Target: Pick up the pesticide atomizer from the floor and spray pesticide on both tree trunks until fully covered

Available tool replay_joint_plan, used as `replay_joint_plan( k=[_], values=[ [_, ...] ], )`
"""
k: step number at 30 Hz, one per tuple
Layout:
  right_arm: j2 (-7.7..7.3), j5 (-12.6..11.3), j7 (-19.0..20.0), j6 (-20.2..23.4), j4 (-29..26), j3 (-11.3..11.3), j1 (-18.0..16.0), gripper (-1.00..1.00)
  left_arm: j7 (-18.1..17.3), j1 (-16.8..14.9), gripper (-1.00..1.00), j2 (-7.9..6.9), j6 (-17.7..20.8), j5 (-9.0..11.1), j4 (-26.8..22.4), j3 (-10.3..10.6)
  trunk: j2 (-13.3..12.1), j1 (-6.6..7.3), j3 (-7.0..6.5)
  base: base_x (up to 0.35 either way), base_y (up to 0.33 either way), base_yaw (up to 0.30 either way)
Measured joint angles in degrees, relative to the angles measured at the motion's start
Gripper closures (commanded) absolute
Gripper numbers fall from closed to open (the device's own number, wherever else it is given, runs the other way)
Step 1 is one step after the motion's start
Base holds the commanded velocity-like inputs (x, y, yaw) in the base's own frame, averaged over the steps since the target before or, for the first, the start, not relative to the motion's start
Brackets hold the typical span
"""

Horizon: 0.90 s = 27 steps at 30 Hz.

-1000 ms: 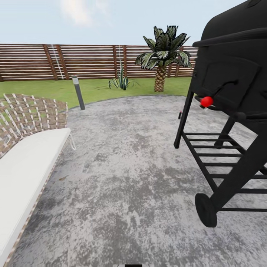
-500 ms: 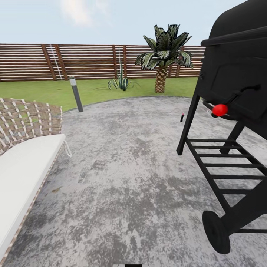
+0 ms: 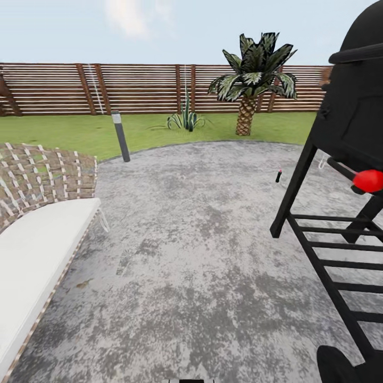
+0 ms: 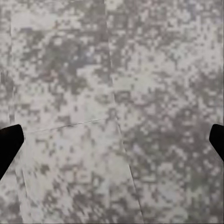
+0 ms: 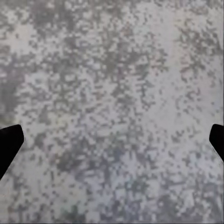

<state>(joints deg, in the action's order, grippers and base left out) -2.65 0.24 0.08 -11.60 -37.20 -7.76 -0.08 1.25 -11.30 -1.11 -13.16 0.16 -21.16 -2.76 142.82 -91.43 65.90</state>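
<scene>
A small dark bottle with a red top, apparently the pesticide atomizer [image 3: 278,176], stands on the grey paving far ahead, just left of the grill's front leg. Beyond the paving lies the garden's green lawn [image 3: 64,133], closed off by a brown slatted fence [image 3: 143,88]. The tall grey-brown tree trunks are out of view. In the left wrist view my left gripper [image 4: 112,144] is open over bare paving, its black fingertips [image 4: 9,144] at the picture's edges. My right gripper [image 5: 112,144] is open the same way, with nothing between its fingers.
A black grill [image 3: 351,138] on a slatted stand with a red knob [image 3: 368,181] looms close on the right. A woven lounger with a white cushion [image 3: 37,255] lies at the left. A grey lamp post [image 3: 121,135], a spiky plant [image 3: 186,118] and a short palm [image 3: 247,96] stand by the lawn.
The whole head view has shifted, so the camera has moved: the grill has slid toward the right edge and the small red-topped bottle now shows with a wider gap from its leg.
</scene>
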Motion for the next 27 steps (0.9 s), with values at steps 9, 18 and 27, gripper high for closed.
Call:
replay_joint_plan(
  k=[9, 18, 27],
  values=[
    [-0.01, 0.0, 0.0, 0.0, 0.0, 0.0, 0.0, -1.0, 0.0, 0.0, -1.0, 0.01, 0.0, 0.0, 0.0, 0.0, 0.0, 0.0, 0.0, 0.34, 0.067, 0.045],
    [-0.02, 0.0, 0.0, 0.0, 0.0, 0.0, 0.0, -1.0, 0.0, 0.0, -1.0, 0.01, 0.0, 0.0, 0.0, 0.0, 0.0, 0.0, 0.0, 0.34, 0.089, 0.001],
    [-0.03, 0.0, 0.0, 0.0, 0.0, -0.1, 0.0, -1.0, 0.0, 0.0, -1.0, 0.05, 0.0, 0.0, 0.1, 0.0, 0.0, 0.0, 0.0, 0.34, 0.096, 0.0]
  ],
)
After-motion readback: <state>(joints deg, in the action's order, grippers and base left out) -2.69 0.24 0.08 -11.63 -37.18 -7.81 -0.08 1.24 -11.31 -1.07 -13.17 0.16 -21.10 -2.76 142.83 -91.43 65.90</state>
